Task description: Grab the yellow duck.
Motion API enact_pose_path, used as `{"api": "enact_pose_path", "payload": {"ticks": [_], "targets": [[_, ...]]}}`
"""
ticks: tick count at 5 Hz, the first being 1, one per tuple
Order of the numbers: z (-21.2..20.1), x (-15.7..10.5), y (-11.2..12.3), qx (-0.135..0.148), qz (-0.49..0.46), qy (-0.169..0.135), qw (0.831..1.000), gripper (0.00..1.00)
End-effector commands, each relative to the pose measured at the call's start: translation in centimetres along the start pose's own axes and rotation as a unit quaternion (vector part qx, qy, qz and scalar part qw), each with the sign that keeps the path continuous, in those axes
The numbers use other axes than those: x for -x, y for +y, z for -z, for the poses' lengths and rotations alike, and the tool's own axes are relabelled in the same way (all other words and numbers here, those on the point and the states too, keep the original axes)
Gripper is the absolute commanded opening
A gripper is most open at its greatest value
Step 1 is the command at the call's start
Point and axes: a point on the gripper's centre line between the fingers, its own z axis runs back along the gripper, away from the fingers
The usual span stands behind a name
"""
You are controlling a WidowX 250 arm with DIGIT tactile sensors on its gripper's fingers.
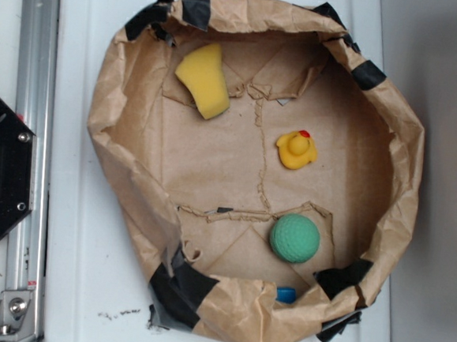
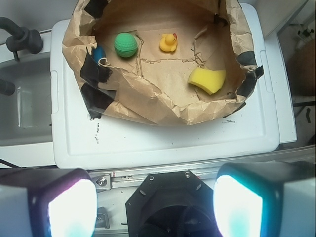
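Your gripper, fingers apart, hangs well short of the yellow duck inside the paper nest on the white lid.

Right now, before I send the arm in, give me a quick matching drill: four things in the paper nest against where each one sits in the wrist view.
Things:
1. yellow duck
2. green ball
3. yellow sponge
4. blue object

Places:
A. nearest the camera, on the right
B. far side, in the middle
C. tucked against the left paper wall
D. far side, just left of the duck

Pairs: 1-B, 2-D, 3-A, 4-C
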Motion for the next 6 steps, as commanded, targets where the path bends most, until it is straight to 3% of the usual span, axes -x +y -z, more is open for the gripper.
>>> {"api": "enact_pose_path", "payload": {"ticks": [1,2,3,4,5,6], "targets": [[0.0,0.0,0.0,0.000,0.000,0.000,1.000,1.00],[3.1,-4.7,1.5,-0.019,0.111,-0.017,0.994,1.00],[7.1,-9.6,2.3,-0.014,0.133,-0.076,0.988,1.00],[11.6,-14.2,2.5,-0.001,0.199,-0.087,0.976,1.00],[16.7,-16.5,4.1,0.000,0.251,-0.064,0.966,1.00],[18.3,-17.0,5.7,0.006,0.256,-0.055,0.965,1.00]]}}
